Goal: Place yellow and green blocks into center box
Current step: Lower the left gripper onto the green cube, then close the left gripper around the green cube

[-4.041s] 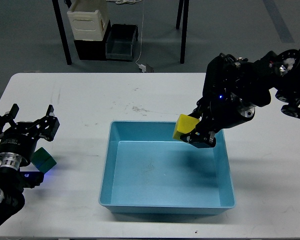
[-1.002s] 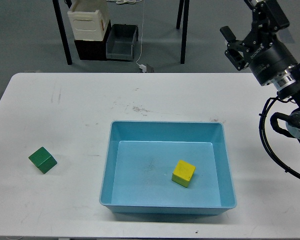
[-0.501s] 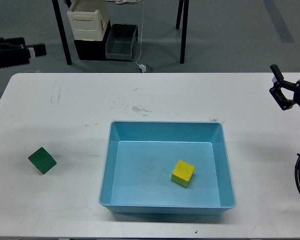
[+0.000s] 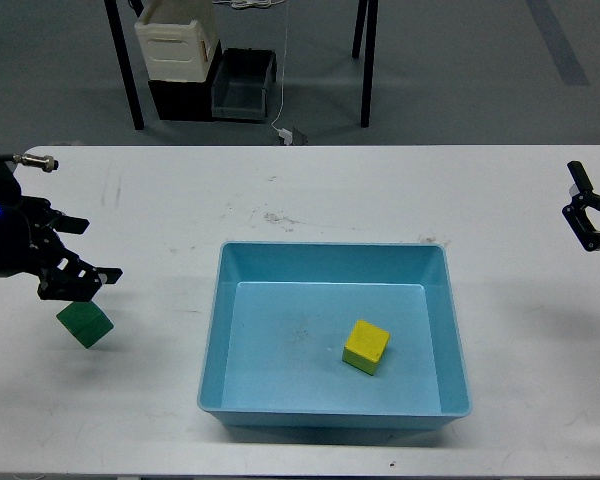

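Note:
The yellow block point(image 4: 367, 346) lies inside the light blue center box point(image 4: 216, 330), right of its middle. The green block point(image 4: 84, 324) sits on the white table, left of the box. My left gripper point(image 4: 78, 281) hangs just above and behind the green block; its dark fingers look spread, with nothing held. My right gripper point(image 4: 578, 200) is at the right edge of the view, over the table's right end, open and empty, far from both blocks.
The white table point(image 4: 300, 200) has faint scuff marks behind the box. Beyond its far edge, on the floor, stand a cream crate point(image 4: 176, 38), a dark bin point(image 4: 242, 85) and black table legs.
My left gripper has come down from the upper left to just above the green block. My right gripper has drawn back a little further to the right edge. Both blocks have stayed put.

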Controlling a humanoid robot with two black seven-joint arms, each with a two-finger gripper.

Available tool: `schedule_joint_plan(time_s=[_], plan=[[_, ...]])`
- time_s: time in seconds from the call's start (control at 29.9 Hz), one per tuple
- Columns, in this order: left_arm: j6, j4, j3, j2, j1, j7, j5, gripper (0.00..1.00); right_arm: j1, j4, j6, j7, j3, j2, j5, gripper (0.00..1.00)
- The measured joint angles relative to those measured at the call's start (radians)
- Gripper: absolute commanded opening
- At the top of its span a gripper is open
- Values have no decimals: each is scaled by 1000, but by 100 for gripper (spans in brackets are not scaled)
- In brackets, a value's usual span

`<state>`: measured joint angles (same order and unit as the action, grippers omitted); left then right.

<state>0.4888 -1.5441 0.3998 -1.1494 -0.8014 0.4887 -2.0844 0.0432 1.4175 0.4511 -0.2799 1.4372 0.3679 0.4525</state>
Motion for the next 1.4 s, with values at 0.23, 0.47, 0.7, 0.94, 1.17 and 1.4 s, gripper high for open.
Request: schedule_joint_plan(time_s=[0.23, 0.47, 0.7, 0.94, 1.17, 1.4], plan=[[0, 109, -93, 33, -2, 0, -57, 99, -12, 0, 0, -1, -1, -1, 0, 100], [0, 127, -151, 51, -3, 0, -46, 99, -17, -3, 0, -1, -1, -1, 0, 100], [0, 183, -168, 118, -3, 0, -43, 99, -17, -2, 1, -1, -1, -1, 0, 100], [0, 243, -194, 156, -2, 0, -45, 99, -17, -2, 0, -1, 1, -1, 0, 100], [0, 247, -208, 159, 3, 0, -43, 92, -17, -4, 0, -1, 4, -1, 0, 100], [0, 288, -210, 177, 5, 0, -43, 79, -17, -6, 0, -1, 7, -1, 0, 100]])
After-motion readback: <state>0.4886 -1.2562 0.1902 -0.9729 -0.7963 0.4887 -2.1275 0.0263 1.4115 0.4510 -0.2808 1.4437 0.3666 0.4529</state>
